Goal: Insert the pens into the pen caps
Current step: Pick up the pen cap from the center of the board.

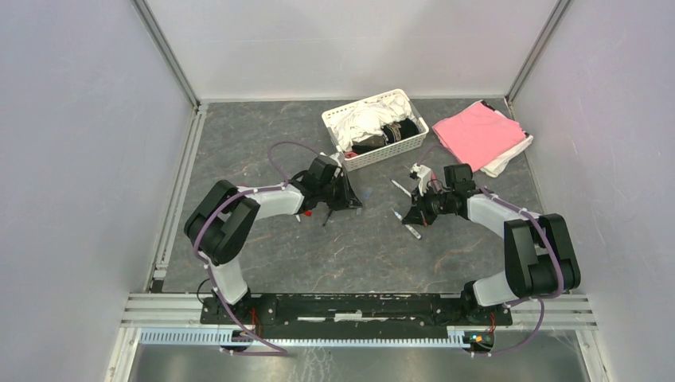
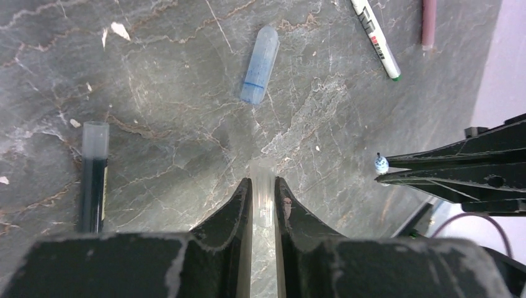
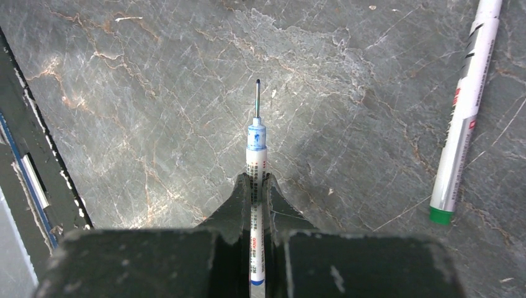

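My left gripper (image 2: 263, 181) is shut on a clear pen cap (image 2: 263, 195), its open end pointing away over the table. My right gripper (image 3: 257, 177) is shut on a white pen with a blue tip (image 3: 257, 152), nib bare and pointing forward. That tip (image 2: 380, 164) also shows in the left wrist view, right of the cap and apart from it. A blue cap (image 2: 259, 65), a dark pen with a clear cap (image 2: 93, 180), a white green-ended pen (image 2: 375, 37) and a pinkish pen (image 2: 428, 22) lie on the table. In the top view the grippers (image 1: 338, 195) (image 1: 418, 208) face each other.
A white basket (image 1: 338, 119) of cloths stands behind the left gripper. Pink cloth (image 1: 477, 134) lies at the back right. A white green-ended pen (image 3: 462, 124) lies behind my right gripper. Two loose pens (image 1: 402, 189) (image 1: 410, 230) lie by it.
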Robot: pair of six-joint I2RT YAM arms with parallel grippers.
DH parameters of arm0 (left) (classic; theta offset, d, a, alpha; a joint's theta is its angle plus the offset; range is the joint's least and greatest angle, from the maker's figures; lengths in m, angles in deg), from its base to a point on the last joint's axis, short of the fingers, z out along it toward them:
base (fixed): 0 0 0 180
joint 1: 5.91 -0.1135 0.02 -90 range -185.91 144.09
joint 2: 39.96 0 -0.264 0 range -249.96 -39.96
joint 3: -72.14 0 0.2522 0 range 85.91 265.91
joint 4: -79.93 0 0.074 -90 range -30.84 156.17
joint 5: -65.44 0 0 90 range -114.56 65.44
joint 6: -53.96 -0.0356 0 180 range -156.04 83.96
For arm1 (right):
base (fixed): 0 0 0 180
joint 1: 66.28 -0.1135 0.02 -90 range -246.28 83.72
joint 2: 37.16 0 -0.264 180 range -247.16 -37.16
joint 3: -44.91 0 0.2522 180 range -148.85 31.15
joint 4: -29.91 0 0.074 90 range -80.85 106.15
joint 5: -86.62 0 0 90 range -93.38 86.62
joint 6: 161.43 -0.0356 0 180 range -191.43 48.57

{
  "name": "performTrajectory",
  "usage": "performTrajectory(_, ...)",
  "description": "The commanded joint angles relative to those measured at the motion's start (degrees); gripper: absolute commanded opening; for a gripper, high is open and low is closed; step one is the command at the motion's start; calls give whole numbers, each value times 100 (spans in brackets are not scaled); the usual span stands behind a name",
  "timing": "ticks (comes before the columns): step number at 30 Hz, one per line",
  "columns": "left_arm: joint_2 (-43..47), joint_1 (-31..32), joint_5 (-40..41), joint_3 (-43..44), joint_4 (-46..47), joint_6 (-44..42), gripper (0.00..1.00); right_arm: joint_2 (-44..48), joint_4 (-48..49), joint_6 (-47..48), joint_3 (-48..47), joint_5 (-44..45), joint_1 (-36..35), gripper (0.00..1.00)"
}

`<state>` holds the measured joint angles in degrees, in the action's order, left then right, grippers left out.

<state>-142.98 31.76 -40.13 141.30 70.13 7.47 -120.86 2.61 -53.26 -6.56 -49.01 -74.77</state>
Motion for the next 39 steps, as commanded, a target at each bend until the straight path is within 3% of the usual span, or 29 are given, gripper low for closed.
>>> performTrajectory(1,259,-81,-418,-191,896,662,10,105,228,-147,54,-245,2,0)
performTrajectory(12,224,-145,-380,-266,767,672,10,56,259,-182,54,-296,-3,0)
performTrajectory(26,149,-164,-484,-397,1240,1184,11,-95,435,-439,88,-515,-62,0)
performTrajectory(39,-17,-163,-426,-679,1882,2031,10,-551,1647,-1926,319,-834,-479,0)
